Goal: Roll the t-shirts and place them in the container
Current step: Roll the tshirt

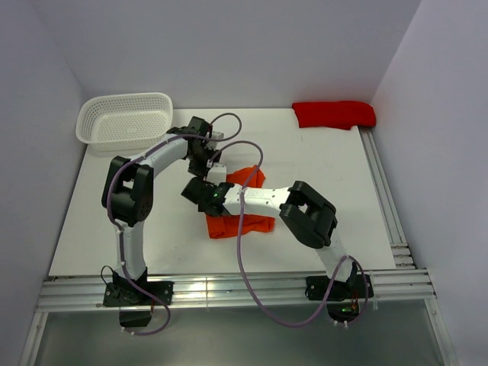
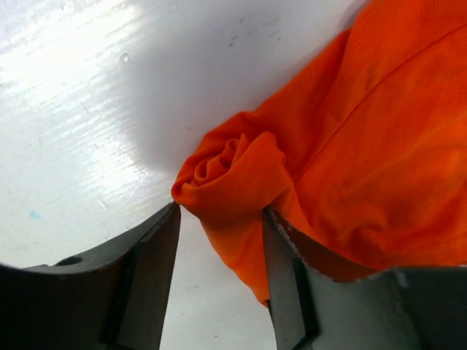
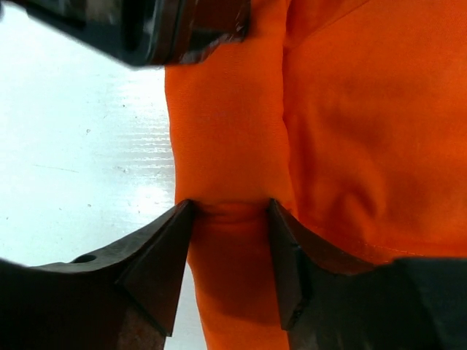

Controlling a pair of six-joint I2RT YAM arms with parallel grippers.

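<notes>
Roll of orange t-shirt (image 1: pixel 242 221) lies near-to-far; left end effector (image 2: pixel 220 211), right end effector (image 3: pixel 230 205) straddle it, grip unclear.

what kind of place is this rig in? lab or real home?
Most likely a lab robot cell: plain walls box in a white table, aluminium rails carry the arm bases, and the only props are a basket, an orange t-shirt and a red t-shirt.
</notes>
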